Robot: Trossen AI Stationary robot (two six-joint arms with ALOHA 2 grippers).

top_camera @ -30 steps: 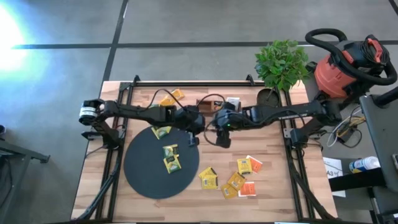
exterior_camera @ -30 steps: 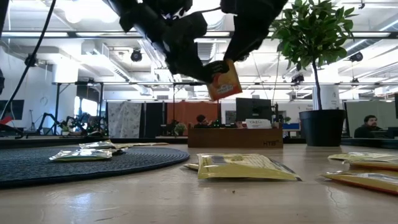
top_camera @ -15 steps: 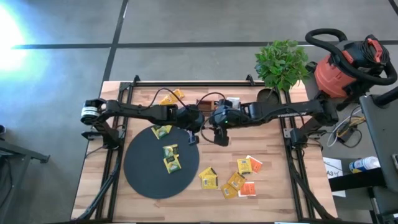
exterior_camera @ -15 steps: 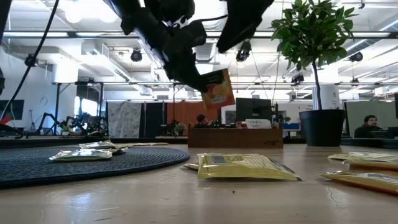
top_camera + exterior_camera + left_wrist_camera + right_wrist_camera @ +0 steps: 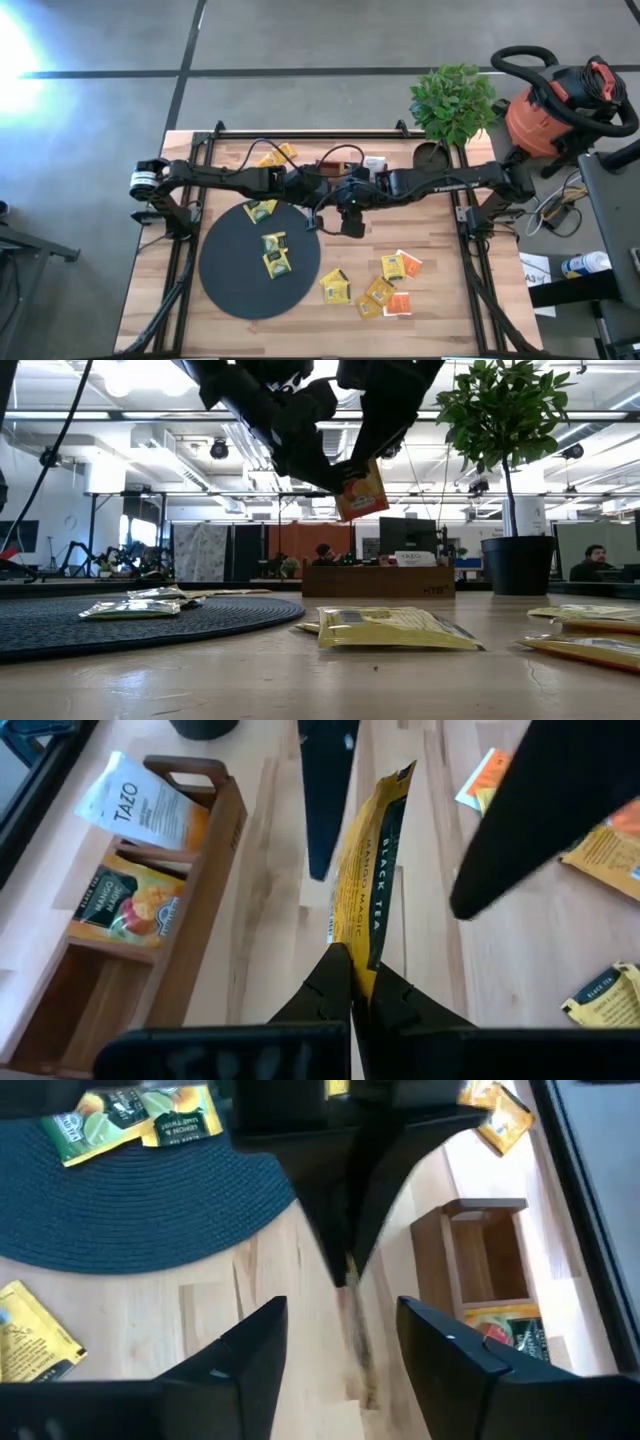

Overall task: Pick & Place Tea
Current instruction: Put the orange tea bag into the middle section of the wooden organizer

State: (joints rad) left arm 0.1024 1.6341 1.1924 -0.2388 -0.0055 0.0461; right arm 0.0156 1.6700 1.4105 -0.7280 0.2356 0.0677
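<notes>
Left wrist view: two sachets (image 5: 135, 855) in wooden tray (image 5: 190, 935).

The pale wooden worktop (image 5: 440, 300) carries a black disc (image 5: 235, 280) on its left half. A loose cluster of yellow and orange-red tea sachets (image 5: 375, 285) lies on the bare wood near the front right. At the far edge sit a brown wooden tray (image 5: 335, 163), two yellow sachets (image 5: 275, 155) and a potted plant (image 5: 452, 105).
</notes>
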